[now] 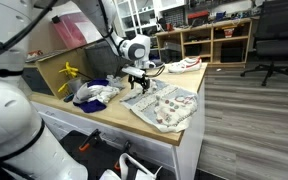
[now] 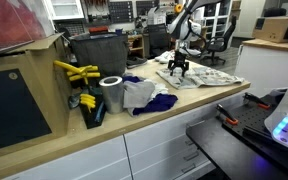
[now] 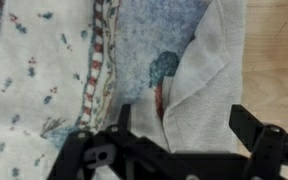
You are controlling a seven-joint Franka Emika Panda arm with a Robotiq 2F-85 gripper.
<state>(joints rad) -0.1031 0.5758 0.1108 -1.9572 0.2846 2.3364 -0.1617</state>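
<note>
The place is a robotics lab or workshop. Well behind the fingers [image 1: 132,86] stands an open wooden shelving unit [image 1: 209,42] crowded with bins and parts. A black swivel office chair [image 1: 272,45] stands beside it on grey plank flooring [image 1: 244,120]. The pale wooden tabletop [image 2: 189,104] beneath the fingers tops white drawer cabinets [image 2: 169,150]. Yellow hand tools [image 2: 74,72] lie well to one side.
</note>
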